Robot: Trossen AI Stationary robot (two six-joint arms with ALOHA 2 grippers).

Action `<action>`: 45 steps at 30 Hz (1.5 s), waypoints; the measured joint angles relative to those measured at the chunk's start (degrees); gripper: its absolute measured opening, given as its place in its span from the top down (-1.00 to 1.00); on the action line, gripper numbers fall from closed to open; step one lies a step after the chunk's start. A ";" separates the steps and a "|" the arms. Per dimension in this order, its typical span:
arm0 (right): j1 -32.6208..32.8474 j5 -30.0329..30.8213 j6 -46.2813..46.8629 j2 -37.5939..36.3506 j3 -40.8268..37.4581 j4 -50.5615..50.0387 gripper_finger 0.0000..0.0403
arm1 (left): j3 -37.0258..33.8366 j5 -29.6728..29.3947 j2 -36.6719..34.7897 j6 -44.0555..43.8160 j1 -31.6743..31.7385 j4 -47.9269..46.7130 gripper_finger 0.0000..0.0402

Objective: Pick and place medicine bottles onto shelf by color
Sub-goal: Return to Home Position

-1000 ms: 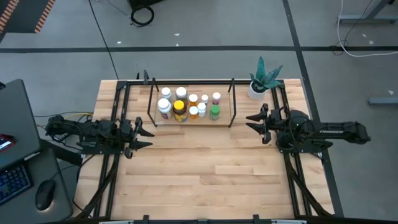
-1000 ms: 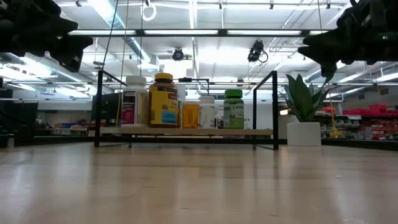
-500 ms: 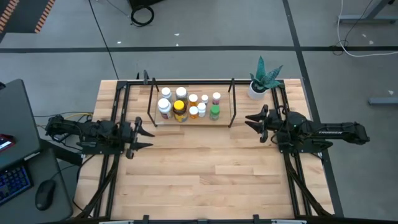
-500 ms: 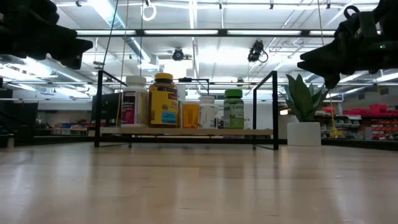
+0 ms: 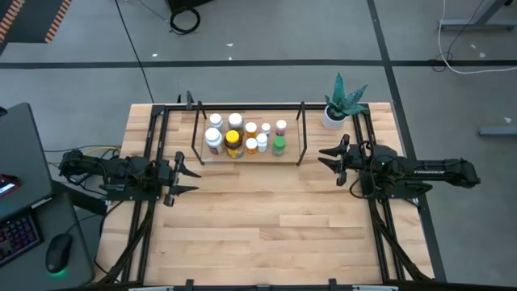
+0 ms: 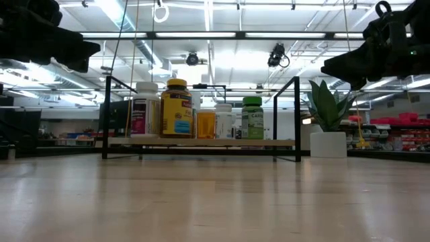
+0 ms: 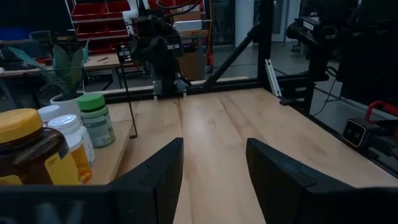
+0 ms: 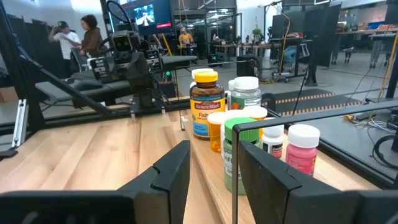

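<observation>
Black right gripper [image 5: 323, 159] parted, empty, beside shelf [image 5: 292, 152].

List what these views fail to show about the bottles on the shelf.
- High view: labels on the bottles are too small to read.
- Low view: some rear bottles are hidden behind the amber bottle and green bottle.
- Left wrist view: the amber bottle is cut by the picture's edge.

The desk [image 5: 266, 226] is seen whole from straight above. The shelf [image 5: 292, 139] is faced level from desk height, well in front of it. By both wrist views it is shared, looked along closely from opposite ends.
</observation>
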 joint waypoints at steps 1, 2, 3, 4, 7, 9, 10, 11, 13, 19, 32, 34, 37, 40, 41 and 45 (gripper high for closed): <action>0.00 0.00 0.00 0.00 0.00 0.00 0.29 | 0.00 0.00 0.00 0.00 0.00 0.00 0.10; 0.00 0.00 0.00 0.00 0.00 0.00 0.29 | 0.00 0.00 0.00 0.00 0.00 0.00 0.09; 0.00 0.01 0.00 0.00 0.00 0.00 0.29 | 0.00 0.00 0.00 0.01 0.00 0.00 0.09; 0.00 0.01 0.00 0.00 0.00 0.00 0.29 | 0.00 0.00 0.00 0.00 0.00 0.00 0.08; 0.00 0.00 0.00 0.00 0.00 0.00 0.29 | 0.00 0.00 0.00 0.00 0.00 0.00 0.07; 0.00 0.00 0.00 0.00 0.00 0.00 0.29 | 0.00 0.01 0.00 -0.01 0.00 0.00 0.07; 0.00 0.00 0.00 0.00 0.00 0.00 0.29 | 0.00 0.00 0.00 0.00 0.00 0.00 0.07; 0.00 0.00 -0.01 0.00 0.00 0.00 0.29 | 0.00 0.00 0.00 0.01 0.00 0.00 0.07; 0.00 0.01 0.00 0.00 0.00 0.01 0.29 | 0.00 0.02 0.00 0.00 0.00 0.00 0.08; 0.00 0.00 -0.01 0.00 0.00 0.02 0.29 | 0.00 0.02 0.00 0.00 0.00 0.00 0.08; 0.00 0.00 0.00 0.00 0.00 0.02 0.29 | 0.00 0.02 0.00 0.02 0.00 0.00 0.08; 0.00 0.00 -0.02 0.02 0.00 0.02 0.29 | 0.00 0.02 0.00 -0.03 0.00 0.00 0.08; 0.00 0.01 0.00 0.00 0.00 0.01 0.29 | 0.00 0.02 0.00 0.00 0.00 0.00 0.09; 0.00 0.00 -0.02 0.01 0.00 0.02 0.29 | 0.00 0.02 0.00 0.00 0.00 0.00 0.08; 0.00 0.00 -0.02 0.01 0.00 0.02 0.29 | 0.00 0.02 0.00 0.00 0.00 0.00 0.07; 0.00 0.00 0.00 0.00 0.00 0.02 0.29 | 0.00 0.02 0.00 0.00 -0.01 0.00 0.07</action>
